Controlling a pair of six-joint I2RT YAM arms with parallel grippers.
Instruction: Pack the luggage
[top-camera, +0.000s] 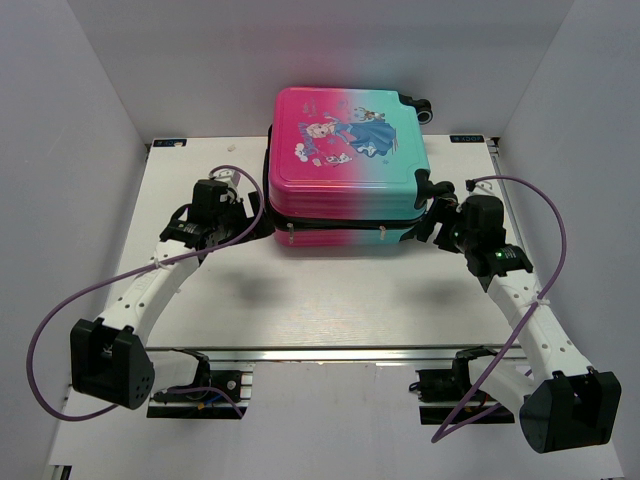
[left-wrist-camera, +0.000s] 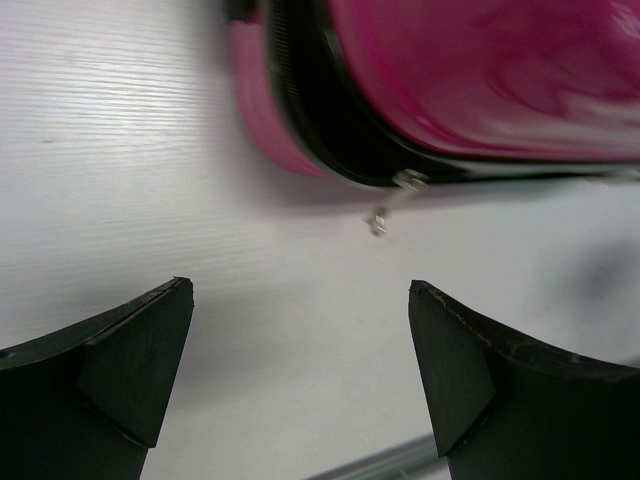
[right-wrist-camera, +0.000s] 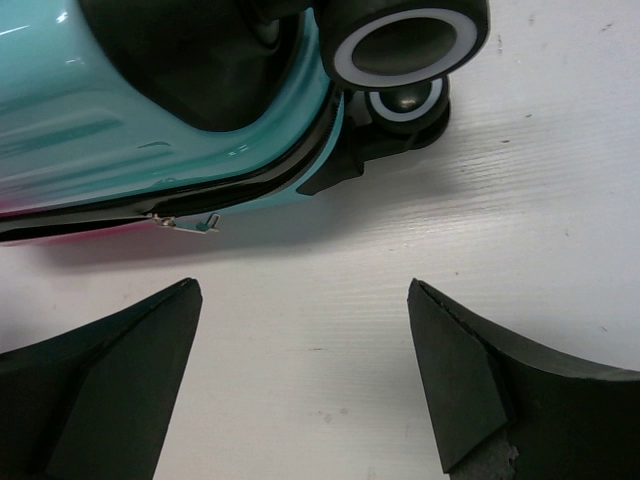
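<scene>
Flanking apparently closed luggage (top-camera: 345, 150): both grippers (left-wrist-camera: 300, 292) (right-wrist-camera: 302, 288), agape.

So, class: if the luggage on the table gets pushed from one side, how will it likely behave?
Probably stiff: the luggage has a hard, glossy shell, likely slippery too. Lying flat on its broad side, it should slide, not tip. Its wheels stick out at one end, so rolling seems unlikely.

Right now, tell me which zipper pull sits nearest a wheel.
The zipper pull on the teal end of the suitcase, beside the white-ringed wheel; the other pull hangs from the pink end, no wheel nearby.
</scene>
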